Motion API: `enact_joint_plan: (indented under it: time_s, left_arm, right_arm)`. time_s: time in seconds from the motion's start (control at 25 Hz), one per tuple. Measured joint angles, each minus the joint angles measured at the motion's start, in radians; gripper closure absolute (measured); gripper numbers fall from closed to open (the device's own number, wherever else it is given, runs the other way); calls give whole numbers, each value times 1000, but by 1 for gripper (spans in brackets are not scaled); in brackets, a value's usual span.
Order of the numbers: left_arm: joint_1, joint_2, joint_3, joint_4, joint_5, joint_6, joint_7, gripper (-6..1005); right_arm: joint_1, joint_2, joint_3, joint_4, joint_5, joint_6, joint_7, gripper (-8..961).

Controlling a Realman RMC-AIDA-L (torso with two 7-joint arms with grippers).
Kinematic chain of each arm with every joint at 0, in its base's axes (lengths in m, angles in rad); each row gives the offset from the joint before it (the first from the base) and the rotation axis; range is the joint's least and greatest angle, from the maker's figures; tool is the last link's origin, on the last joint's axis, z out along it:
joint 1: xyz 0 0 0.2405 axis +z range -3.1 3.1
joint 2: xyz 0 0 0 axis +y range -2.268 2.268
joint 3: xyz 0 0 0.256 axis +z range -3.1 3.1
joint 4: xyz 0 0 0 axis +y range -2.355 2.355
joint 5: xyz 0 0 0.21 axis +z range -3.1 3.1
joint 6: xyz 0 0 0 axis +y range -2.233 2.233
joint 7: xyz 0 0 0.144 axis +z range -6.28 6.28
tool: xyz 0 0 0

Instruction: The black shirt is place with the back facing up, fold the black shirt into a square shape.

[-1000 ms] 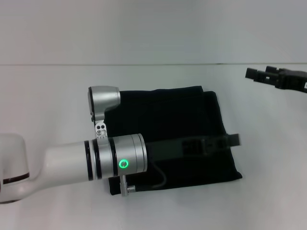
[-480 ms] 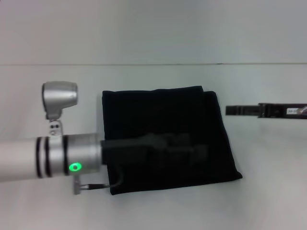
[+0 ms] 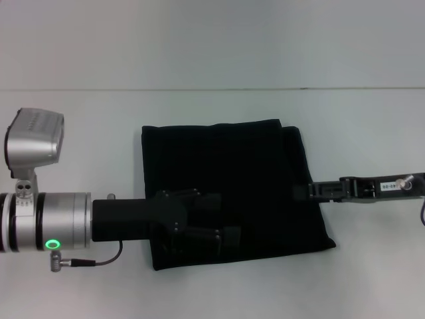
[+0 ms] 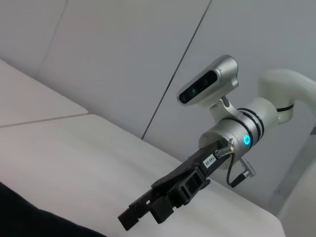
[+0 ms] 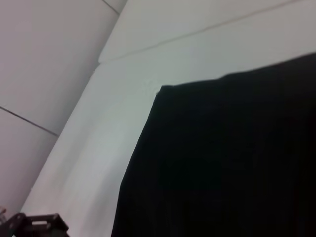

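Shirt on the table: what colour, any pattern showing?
Plain black shirt, no print visible; clearest in the head view.

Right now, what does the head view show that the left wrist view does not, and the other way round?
Only the head view shows the whole shirt, folded to a rough square on the table, and the left gripper over its near part. Only the left wrist view shows the right arm's camera and blue light, with the wall behind. Both show the right gripper reaching toward the shirt's right edge, and part of the table; the left wrist view catches only a dark corner of the shirt.
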Motion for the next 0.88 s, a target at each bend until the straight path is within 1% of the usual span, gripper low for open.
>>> enact_joint_plan:
  time_s: [0.12, 0.24, 0.36, 0.6, 0.88]
  left_arm:
    - [-1, 3, 14, 5, 0, 13, 1, 47]
    - [-3, 3, 48, 15, 0, 30, 3, 47]
    - [-1, 3, 66, 28, 0, 36, 13, 47]
    - [6, 16, 70, 38, 8, 44, 19, 47]
    - [11, 15, 65, 38, 23, 30, 21, 47]
  right_arm:
    - [-13, -9, 2, 1, 0, -30, 4, 12]
    - [-23, -21, 1, 3, -1, -64, 4, 12]
    - [-29, -28, -2, 5, -1, -88, 1, 12]
    - [-28, -31, -6, 6, -7, -107, 0, 12]
    - [-14, -24, -7, 9, -45, -106, 30, 11]
